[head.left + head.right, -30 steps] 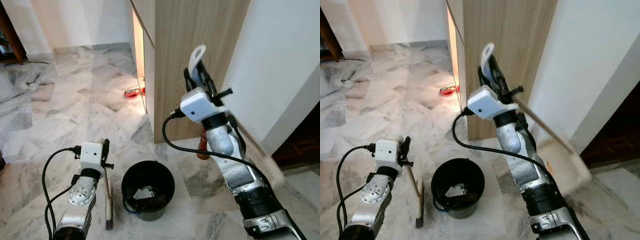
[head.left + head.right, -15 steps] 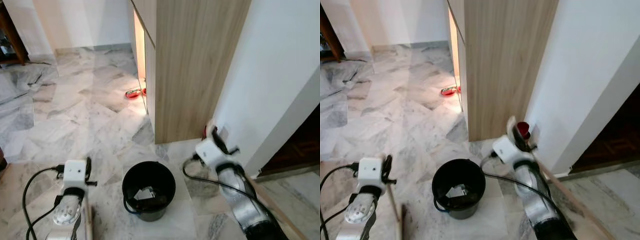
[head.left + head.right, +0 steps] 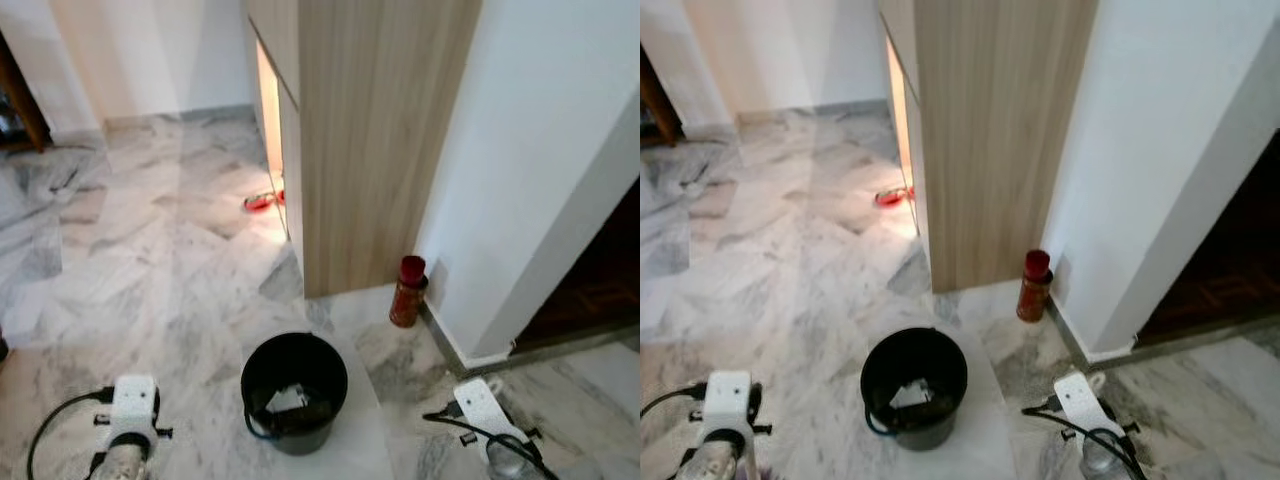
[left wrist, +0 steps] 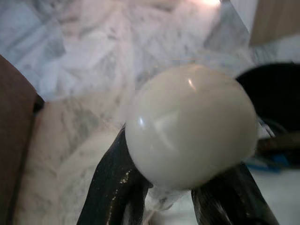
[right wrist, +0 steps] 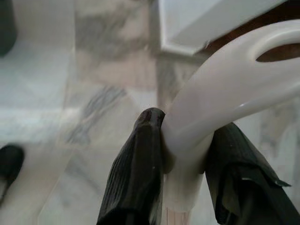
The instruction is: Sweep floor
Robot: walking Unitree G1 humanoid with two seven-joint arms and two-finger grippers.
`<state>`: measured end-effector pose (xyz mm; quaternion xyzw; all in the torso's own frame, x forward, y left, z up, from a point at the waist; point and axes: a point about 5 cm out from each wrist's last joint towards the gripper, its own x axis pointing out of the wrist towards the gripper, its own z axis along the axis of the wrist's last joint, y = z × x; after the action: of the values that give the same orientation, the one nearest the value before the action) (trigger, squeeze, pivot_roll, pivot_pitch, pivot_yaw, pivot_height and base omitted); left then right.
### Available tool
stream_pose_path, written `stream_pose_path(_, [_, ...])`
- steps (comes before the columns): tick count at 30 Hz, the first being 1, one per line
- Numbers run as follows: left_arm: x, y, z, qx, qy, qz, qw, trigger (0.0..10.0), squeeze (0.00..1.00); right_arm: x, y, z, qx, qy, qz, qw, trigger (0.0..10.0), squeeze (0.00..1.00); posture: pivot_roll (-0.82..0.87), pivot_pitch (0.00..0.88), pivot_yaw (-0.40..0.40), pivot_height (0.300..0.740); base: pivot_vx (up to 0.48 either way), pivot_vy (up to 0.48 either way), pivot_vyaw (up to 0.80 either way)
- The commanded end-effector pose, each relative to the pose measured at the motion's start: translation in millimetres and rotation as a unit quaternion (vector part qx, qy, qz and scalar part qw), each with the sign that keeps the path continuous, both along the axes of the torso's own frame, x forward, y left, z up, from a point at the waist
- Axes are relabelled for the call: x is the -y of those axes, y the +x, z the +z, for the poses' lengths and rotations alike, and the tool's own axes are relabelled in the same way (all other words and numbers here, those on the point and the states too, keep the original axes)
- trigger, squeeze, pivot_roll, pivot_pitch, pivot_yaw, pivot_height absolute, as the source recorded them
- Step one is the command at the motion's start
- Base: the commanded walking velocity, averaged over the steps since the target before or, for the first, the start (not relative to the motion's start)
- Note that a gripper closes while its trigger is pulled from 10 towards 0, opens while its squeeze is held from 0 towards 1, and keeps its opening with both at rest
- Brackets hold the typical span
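Marble floor (image 3: pixel 150 250) looks mostly clean; paper scraps sit in the black bucket (image 3: pixel 294 390). My left claw (image 4: pixel 183 206) pinches the brush's round knob (image 4: pixel 190 124), my right claw (image 5: pixel 185 183) the looped dustpan handle (image 5: pixel 225 93). Sweeping seems nearly finished.

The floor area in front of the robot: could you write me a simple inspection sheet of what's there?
Surface: grey-white marble floor.
Job's things: round black plastic bucket with scraps inside; cream rounded handle end; white looped handle.
Clutter: red cylindrical can by the white wall; red object near the cabinet gap.
Grippers: left gripper and right gripper each shut on a handle.
Cables: black, at both wrists.
Surroundings: tall wooden cabinet.
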<state>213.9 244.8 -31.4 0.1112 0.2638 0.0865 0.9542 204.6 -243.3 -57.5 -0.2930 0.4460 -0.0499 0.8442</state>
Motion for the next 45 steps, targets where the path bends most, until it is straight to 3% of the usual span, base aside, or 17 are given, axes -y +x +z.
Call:
stream_pose_path(1, [5.7, -46.3, -40.9, -0.148, -0.068, 0.035, 0.986, 10.0, 0.0, 0.5, -17.9, -11.7, -0.04, 0.02, -0.031, 0.999, 10.0, 0.0, 0.0, 0.0, -0.008, 0.74, 0.0, 0.0, 0.0])
stream_pose_path(6, [17.1, -73.2, -60.7, -0.235, -0.148, 0.071, 0.958, 10.0, 0.0, 0.7, -45.1, -26.2, -0.105, 0.033, -0.035, 0.993, 10.0, 0.0, 0.01, 0.0, -0.01, 0.74, 0.0, 0.0, 0.0])
stream_pose_path(10, [19.6, -81.2, -64.3, -0.251, -0.126, 0.051, 0.958, 10.0, 0.0, 2.9, -50.7, -28.0, -0.098, 0.036, -0.043, 0.994, 10.0, 0.0, 0.01, 0.0, -0.013, 0.74, 0.0, 0.0, 0.0])
stream_pose_path(11, [17.7, -75.8, -60.6, -0.224, -0.114, 0.044, 0.967, 10.0, 0.0, 1.9, -44.7, -25.5, -0.069, 0.051, -0.051, 0.995, 10.0, 0.0, 0.01, 0.0, -0.014, 0.74, 0.0, 0.0, 0.0])
stream_pose_path(12, [13.0, -63.3, -51.8, -0.172, -0.098, 0.04, 0.979, 10.0, 0.0, -1.5, -27.4, -17.0, 0.002, 0.08, -0.056, 0.995, 10.0, 0.0, 0.01, 0.0, -0.015, 0.74, 0.0, 0.0, 0.0])
stream_pose_path(16, [-5.2, -34.2, -24.1, -0.051, -0.054, 0.056, 0.996, 10.0, 0.0, -11.6, 1.9, -0.1, 0.108, 0.136, -0.06, 0.983, 10.0, 0.0, 0.01, 0.0, -0.014, 0.74, 0.0, 0.0, 0.0])
stream_pose_path(20, [-10.0, -27.9, -16.2, -0.035, -0.026, 0.039, 0.998, 10.0, 0.0, -14.5, 9.0, 4.3, 0.134, 0.156, -0.071, 0.976, 10.0, 0.0, 0.02, 0.0, -0.014, 0.74, 0.0, 0.0, 0.0])
stream_pose_path(24, [-21.0, -31.0, -16.9, -0.092, 0.012, 0.036, 0.995, 10.0, 0.0, -23.5, 11.3, 3.4, 0.134, 0.17, -0.058, 0.975, 10.0, 0.0, 0.03, 0.0, -0.008, 0.74, 0.0, 0.0, 0.0])
stream_pose_path(27, [-33.6, -37.2, -13.9, -0.159, 0.082, 0.004, 0.984, 10.0, 0.0, -25.9, 7.4, 0.7, 0.135, 0.174, -0.058, 0.974, 10.0, 0.0, 0.04, 0.0, -0.002, 0.74, 0.0, 0.0, 0.0])
stream_pose_path(28, [-33.6, -37.2, -13.9, -0.159, 0.082, 0.004, 0.984, 10.0, 0.0, -25.9, 7.4, 0.7, 0.135, 0.174, -0.058, 0.974, 10.0, 0.0, 0.04, 0.0, -0.002, 0.74, 0.0, 0.0, 0.0])
stream_pose_path(32, [-51.0, -39.2, 3.8, -0.23, 0.235, -0.113, 0.938, 10.0, 0.0, -30.9, 4.3, -1.8, 0.132, 0.178, -0.048, 0.974, 10.0, 0.0, 0.05, 0.0, 0.008, 0.74, 0.0, 0.0, 0.0])
stream_pose_path(34, [-55.7, -40.7, 9.4, -0.255, 0.253, -0.137, 0.923, 10.0, 0.0, -33.1, 3.1, -3.0, 0.129, 0.178, -0.045, 0.975, 10.0, 0.0, 0.06, 0.0, 0.013, 0.74, 0.0, 0.0, 0.0])
stream_pose_path(36, [-56.3, -43.5, 12.3, -0.28, 0.246, -0.151, 0.916, 10.0, 0.0, -34.8, 2.6, -3.5, 0.129, 0.182, -0.045, 0.974, 10.0, 0.0, 0.06, 0.0, 0.015, 0.74, 0.0, 0.0, 0.0])
stream_pose_path(38, [-47.5, -42.7, 14.8, -0.271, 0.169, -0.125, 0.939, 10.0, 0.0, -36.5, 2.4, -3.9, 0.13, 0.183, -0.042, 0.974, 10.0, 0.0, 0.06, 0.0, 0.019, 0.74, 0.0, 0.0, 0.0])
stream_pose_path(40, [-34.5, -37.4, 15.3, -0.24, 0.063, -0.087, 0.965, 10.0, 0.0, -37.6, 2.4, -4.1, 0.129, 0.183, -0.041, 0.974, 10.0, 0.0, 0.06, 0.0, 0.02, 0.74, 0.0, 0.0, 0.0])
stream_pose_path(41, [-25.0, -32.3, 16.0, -0.211, -0.015, -0.059, 0.976, 10.0, 0.0, -38.3, 2.6, -4.2, 0.128, 0.183, -0.039, 0.974, 10.0, 0.0, 0.06, 0.0, 0.02, 0.74, 0.0, 0.0, 0.0])
stream_pose_path(45, [-18.7, -31.4, 9.5, -0.184, -0.106, -0.005, 0.977, 10.0, 0.0, -38.0, 2.9, -4.2, 0.126, 0.182, -0.037, 0.975, 10.0, 0.0, 0.06, 0.0, 0.021, 0.74, 0.0, 0.0, 0.0])
